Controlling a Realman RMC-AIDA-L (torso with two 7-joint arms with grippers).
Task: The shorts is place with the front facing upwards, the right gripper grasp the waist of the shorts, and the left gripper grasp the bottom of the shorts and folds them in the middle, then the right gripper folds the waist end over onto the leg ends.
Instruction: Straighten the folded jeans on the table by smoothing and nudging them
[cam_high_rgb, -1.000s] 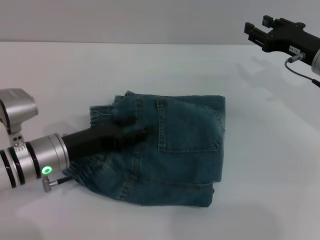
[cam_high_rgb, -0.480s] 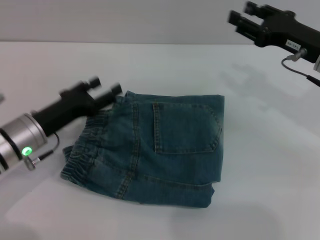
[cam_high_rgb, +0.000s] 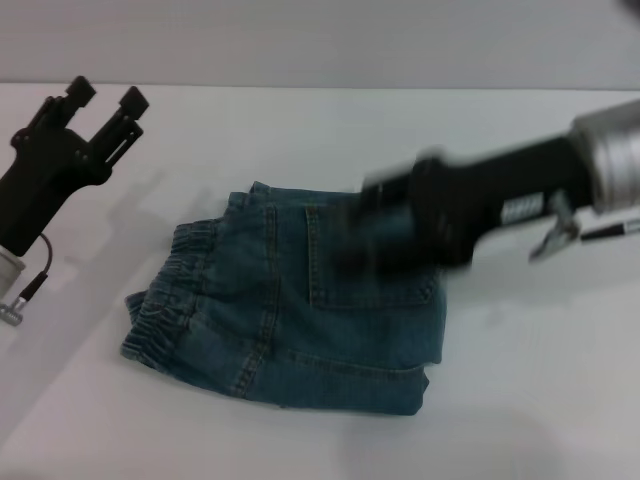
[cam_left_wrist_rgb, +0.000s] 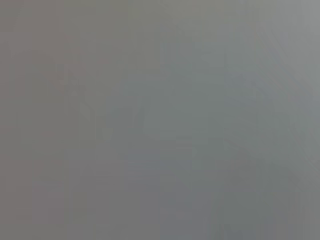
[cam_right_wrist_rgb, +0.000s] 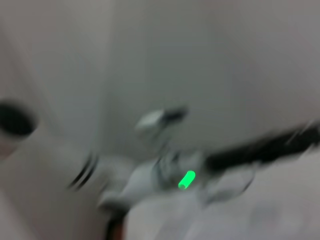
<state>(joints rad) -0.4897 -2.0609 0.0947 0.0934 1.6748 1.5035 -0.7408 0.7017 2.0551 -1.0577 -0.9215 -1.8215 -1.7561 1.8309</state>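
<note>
Soft matt denim shorts (cam_high_rgb: 300, 305) with crinkled elastic waist (cam_high_rgb: 165, 300), smooth matt white table (cam_high_rgb: 520, 400)

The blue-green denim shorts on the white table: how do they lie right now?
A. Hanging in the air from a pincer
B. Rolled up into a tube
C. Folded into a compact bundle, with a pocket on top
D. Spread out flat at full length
C: the blue-green denim shorts lie folded on the white table, a sewn pocket facing up and the gathered waistband at one end.
</note>
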